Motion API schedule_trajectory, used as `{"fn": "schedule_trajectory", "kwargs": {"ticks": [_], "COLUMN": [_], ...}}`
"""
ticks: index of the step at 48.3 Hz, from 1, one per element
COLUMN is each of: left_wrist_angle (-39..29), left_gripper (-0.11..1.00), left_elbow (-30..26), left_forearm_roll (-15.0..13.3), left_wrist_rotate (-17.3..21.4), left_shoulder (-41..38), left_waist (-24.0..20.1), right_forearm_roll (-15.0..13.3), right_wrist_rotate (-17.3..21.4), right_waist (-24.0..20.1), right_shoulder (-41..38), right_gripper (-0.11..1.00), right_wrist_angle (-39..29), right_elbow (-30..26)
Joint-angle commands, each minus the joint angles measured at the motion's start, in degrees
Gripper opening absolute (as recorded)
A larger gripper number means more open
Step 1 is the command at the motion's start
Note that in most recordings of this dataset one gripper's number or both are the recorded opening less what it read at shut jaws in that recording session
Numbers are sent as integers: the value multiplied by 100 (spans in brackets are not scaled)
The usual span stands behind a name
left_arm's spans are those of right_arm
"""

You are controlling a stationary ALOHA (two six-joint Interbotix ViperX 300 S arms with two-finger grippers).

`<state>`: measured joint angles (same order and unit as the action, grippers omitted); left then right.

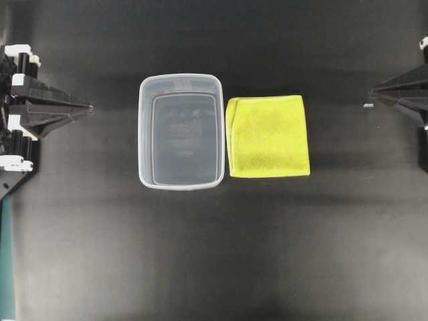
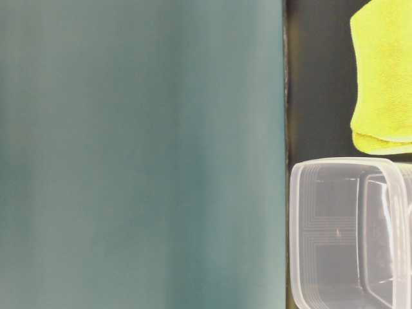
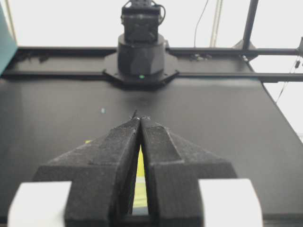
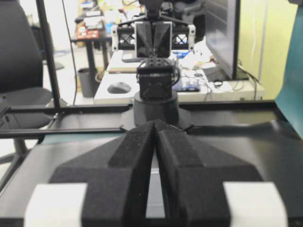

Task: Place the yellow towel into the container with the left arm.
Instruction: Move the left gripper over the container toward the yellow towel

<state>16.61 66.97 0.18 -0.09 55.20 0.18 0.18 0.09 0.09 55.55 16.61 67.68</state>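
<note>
On the black worktop [image 1: 214, 267], mid-way between its side edges, a clear tub [image 1: 180, 132] with rounded corners sits just left of the folded yellow-green towel [image 1: 268, 136]. No writing is legible. The left claw [image 1: 85, 106] and right claw [image 1: 374, 92] are pressed together, holding nothing.

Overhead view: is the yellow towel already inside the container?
No, the yellow towel lies flat on the table beside the empty container.

- We see a bright yellow-green folded microfibre towel [image 1: 268, 136].
- We see a clear, colourless plastic rectangular tub [image 1: 180, 132].
- We see a plain matt black table surface [image 1: 214, 254].
</note>
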Motion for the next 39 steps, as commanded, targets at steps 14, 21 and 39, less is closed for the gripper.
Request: {"fn": "schedule_trajectory", "kwargs": {"ticks": [14,21,39], "left_wrist_angle": [-1512,-2268,-3938], "left_gripper": [1,1,1], "left_elbow": [-1538,-2224,-3999], "left_forearm_roll": [211,220,220], "left_wrist_rotate": [-308,-308,-299], "left_shoulder": [-1529,-2206,-3946], "left_waist": [9,-53,-167], "right_forearm_roll": [70,70,70], "right_wrist_rotate": [79,176,554], "right_waist": [44,53,211], "right_shoulder": [396,589,1011], "right_gripper": [0,0,28], "right_wrist_angle": [-404,-1134,-2232], "right_elbow": [-114,-132,-123]}}
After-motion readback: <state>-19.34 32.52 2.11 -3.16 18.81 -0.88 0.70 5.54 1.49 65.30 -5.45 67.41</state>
